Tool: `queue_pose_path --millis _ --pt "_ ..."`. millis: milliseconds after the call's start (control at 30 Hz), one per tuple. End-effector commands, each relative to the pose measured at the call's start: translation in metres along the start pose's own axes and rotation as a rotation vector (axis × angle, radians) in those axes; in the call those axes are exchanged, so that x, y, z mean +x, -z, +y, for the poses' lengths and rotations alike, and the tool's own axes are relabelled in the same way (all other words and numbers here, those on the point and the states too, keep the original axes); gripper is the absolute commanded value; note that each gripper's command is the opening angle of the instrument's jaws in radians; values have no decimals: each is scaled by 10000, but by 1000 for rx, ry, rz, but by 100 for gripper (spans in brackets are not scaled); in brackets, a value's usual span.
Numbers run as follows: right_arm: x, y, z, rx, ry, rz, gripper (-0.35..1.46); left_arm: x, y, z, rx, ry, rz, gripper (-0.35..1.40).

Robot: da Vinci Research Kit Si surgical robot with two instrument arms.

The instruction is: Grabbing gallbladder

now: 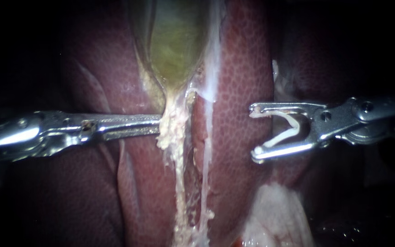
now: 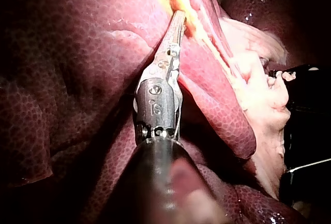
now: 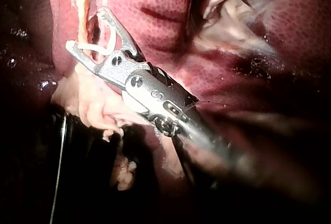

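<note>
The green-yellow gallbladder (image 1: 174,45) lies between red liver lobes (image 1: 243,68) and narrows downward into a pale, stringy strand (image 1: 179,183). My left instrument (image 1: 158,124) comes in level from the left. Its jaws lie together and their tips are buried in that pale tissue just below the gallbladder's narrow end. In the left wrist view the left instrument (image 2: 178,19) pinches the yellowish tissue (image 2: 199,30) ahead of it. My right instrument (image 1: 254,132) hangs over the right liver lobe, apart from the gallbladder. Its jaws stand wide with a white clip (image 1: 289,130) seated between them, as on the right instrument (image 3: 87,30).
A pale fatty mass (image 1: 275,215) lies below the right instrument. A thin whitish membrane (image 1: 212,68) runs down the gallbladder's right side. The liver (image 2: 77,53) fills the space around both shafts. The edges of the endoscope view are dark.
</note>
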Motion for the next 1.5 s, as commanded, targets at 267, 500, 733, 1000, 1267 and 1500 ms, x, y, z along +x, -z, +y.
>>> queue_pose_path --millis 267,500,733,1000,1267,1500 --pt "0 0 0 0 0 0 56 -1 1 -1 0 1 0 -35" --pt "0 0 0 0 0 0 56 -2 8 -6 1 1 0 -35" --pt "0 1 0 1 0 0 56 -13 34 -6 11 12 2 31" --pt "-1 1 0 0 0 0 56 -28 52 -6 17 9 4 57" --pt "0 0 1 0 0 0 56 -36 39 -20 12 11 4 56" --pt "-1 0 1 0 0 0 56 -39 24 -31 15 5 3 47"
